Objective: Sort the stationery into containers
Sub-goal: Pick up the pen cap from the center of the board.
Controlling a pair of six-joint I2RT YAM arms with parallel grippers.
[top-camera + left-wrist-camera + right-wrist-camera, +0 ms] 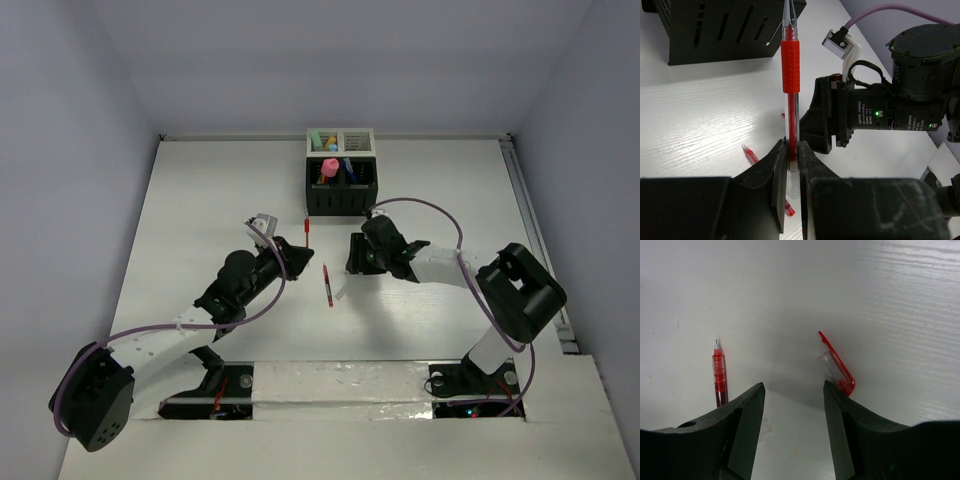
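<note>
Left jaws around ribbed red pen [791, 75]

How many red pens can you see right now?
2. One red pen is pinched in the left hand; a second red pen lies on the table between the arms. More may be hidden in the organizer boxes.

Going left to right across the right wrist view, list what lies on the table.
red pen → pen cap
</note>
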